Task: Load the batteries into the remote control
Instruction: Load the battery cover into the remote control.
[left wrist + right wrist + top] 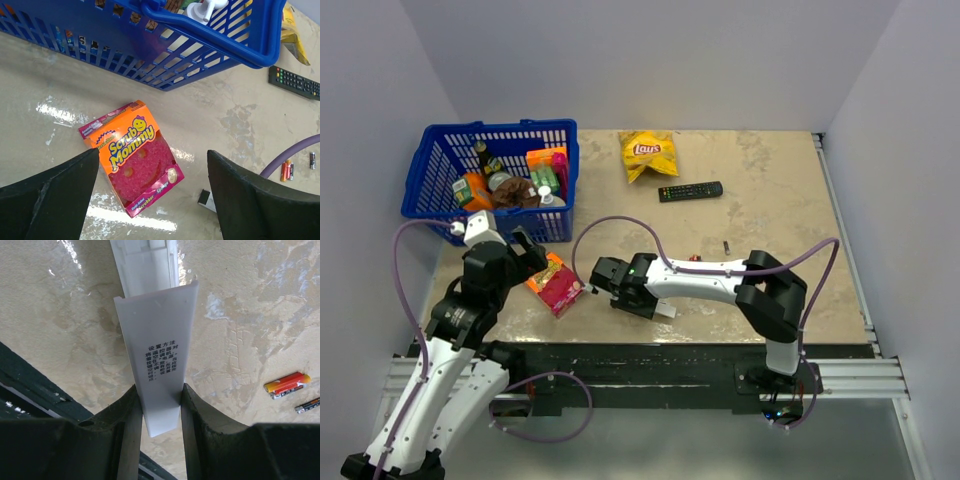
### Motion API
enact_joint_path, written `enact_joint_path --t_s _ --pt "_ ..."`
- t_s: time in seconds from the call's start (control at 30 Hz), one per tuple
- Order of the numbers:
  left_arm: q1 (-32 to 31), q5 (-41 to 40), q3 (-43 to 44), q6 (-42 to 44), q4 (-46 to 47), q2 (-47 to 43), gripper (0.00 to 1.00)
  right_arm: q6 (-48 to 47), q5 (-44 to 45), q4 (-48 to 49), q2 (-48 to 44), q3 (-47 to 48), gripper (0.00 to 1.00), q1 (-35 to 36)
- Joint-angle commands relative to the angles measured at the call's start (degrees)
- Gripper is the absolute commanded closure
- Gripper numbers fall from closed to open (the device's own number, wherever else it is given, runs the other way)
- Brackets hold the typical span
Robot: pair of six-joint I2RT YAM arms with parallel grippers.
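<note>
My right gripper (160,390) is shut on the remote control's white back strip (159,340), which carries black printed text. Past the strip lies the white remote control body (145,265), its open channel facing up. A red and orange battery (287,384) and a thinner dark one (307,405) lie on the table to the right. In the top view the right gripper (602,280) sits near the table's front edge, with the batteries (696,258) behind its arm. My left gripper (152,155) hangs open and empty above a sponge box; the remote's dark end (206,198) shows beside its right finger.
An orange and pink Scrub Mommy sponge box (556,284) lies between the two grippers. A blue basket (440,150) full of groceries stands at the back left. A yellow Lay's bag (648,153) and a black remote (690,190) lie further back. A purple cable (295,150) arcs over the table.
</note>
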Motion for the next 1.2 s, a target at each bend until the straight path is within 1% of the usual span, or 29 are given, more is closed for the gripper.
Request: enact_joint_path --t_s 0.0,0.2,0.5,0.7,1.17 --pt "-0.02 0.01 0.95 0.31 1.20 0.59 0.08 -1.48 3.33 1.51 0.58 1.69 0.98 0.36" --pt "0.15 0.63 1.04 1.62 2.96 1.47 0.08 -2.36 5.79 1.16 1.99 2.66 0.96 0.80" --pt "0.15 2.04 0.60 2.24 4.81 2.70 0.08 -3.68 5.70 1.51 2.95 3.27 0.92 1.15" --pt "0.06 2.39 0.43 2.77 5.69 3.23 0.08 -7.36 7.20 1.16 3.31 3.72 0.91 1.51" --pt "0.15 3.53 0.51 3.56 6.92 3.93 0.08 -12.30 5.53 3.18 3.13 1.96 0.88 1.77"
